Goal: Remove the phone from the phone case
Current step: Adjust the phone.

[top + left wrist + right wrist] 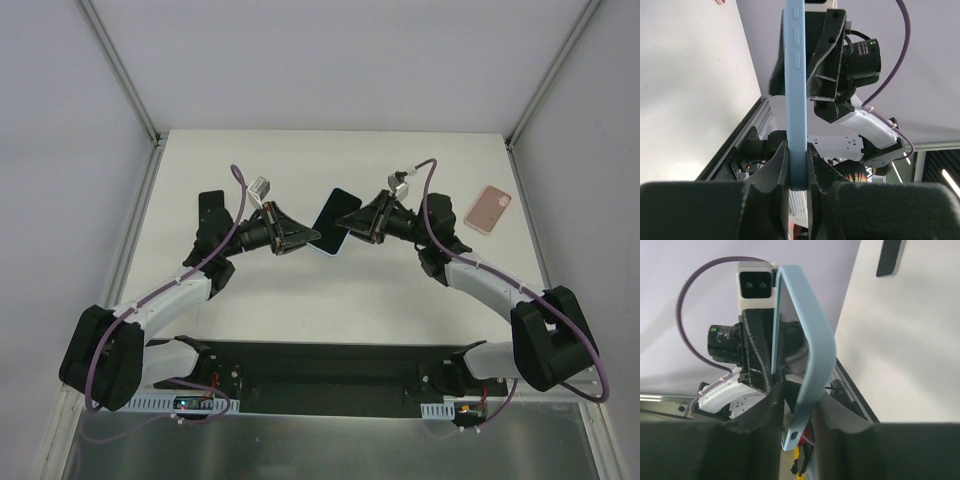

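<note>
A phone (336,214) in a light blue case (327,250) is held above the table between both grippers. My left gripper (305,240) is shut on the case's lower edge; in the left wrist view the blue case edge (795,100) stands upright between the jaws of that gripper (798,170). My right gripper (353,225) is closing on the opposite end. In the right wrist view the case (816,355) bows away from the phone's dark screen (787,315) and runs down between the jaws of this gripper (802,415).
A pink phone case (489,208) lies at the right of the table. A black phone-like slab (209,208) lies at the left, and also shows in the right wrist view (890,257). The black base plate (320,375) spans the near edge.
</note>
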Controlling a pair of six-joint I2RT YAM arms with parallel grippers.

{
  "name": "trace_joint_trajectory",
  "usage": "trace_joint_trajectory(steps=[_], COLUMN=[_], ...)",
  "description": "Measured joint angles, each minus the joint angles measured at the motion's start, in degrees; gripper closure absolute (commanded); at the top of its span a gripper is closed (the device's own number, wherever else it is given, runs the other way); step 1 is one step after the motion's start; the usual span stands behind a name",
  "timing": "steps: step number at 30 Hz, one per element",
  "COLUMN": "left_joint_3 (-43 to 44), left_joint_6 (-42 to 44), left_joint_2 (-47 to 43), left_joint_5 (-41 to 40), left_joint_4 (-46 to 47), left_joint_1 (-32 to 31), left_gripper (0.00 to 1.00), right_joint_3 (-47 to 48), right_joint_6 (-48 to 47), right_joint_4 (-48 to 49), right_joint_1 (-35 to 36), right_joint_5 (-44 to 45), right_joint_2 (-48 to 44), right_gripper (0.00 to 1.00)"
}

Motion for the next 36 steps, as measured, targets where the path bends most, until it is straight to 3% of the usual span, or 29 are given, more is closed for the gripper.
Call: trace_joint_trajectory(steps=[3,8,12,16,19,26,36], left_joint_3=[0.0,-0.1,0.3,3.0,5.8,7.3,7.5], left_joint_6=[-1.4,-1.3,1.9,9.7,14.7,18.6,15.9], left_joint_2=[0.8,0.9,-0.1,-3.5,-6.7,-8.0,-2.3], left_joint_5=[0.1,1.1,1.0,0.5,0.5,2.8,11.0], left_joint_4=[1.3,3.1,-1.2,-13.9,-20.9,-24.1,-16.9], left_joint_1=[0.0,0.4,0.4,0.3,0.4,3.9,4.9], left_gripper=[1.00,1.00,0.77,0.29,0.17,0.14,0.16], right_joint_3=[0.1,0.5,3.1,9.4,11.7,13.3,13.3], right_joint_6=[2.8,4.6,1.8,-6.9,-12.9,-18.6,-20.6], right_joint_4=[3.6,5.5,-1.1,-15.5,-23.0,-28.1,-27.8], right_joint_1=[0.0,-0.1,0.0,1.2,1.4,1.3,2.2], right_joint_5=[-0.2,-0.8,-1.1,-0.3,0.6,-3.7,-11.5], right_joint_2=[0.2,0.5,0.7,0.0,-1.4,-1.5,-1.5], right_gripper=[0.97,0.98,0.99,0.99,0.99,0.99,0.99])
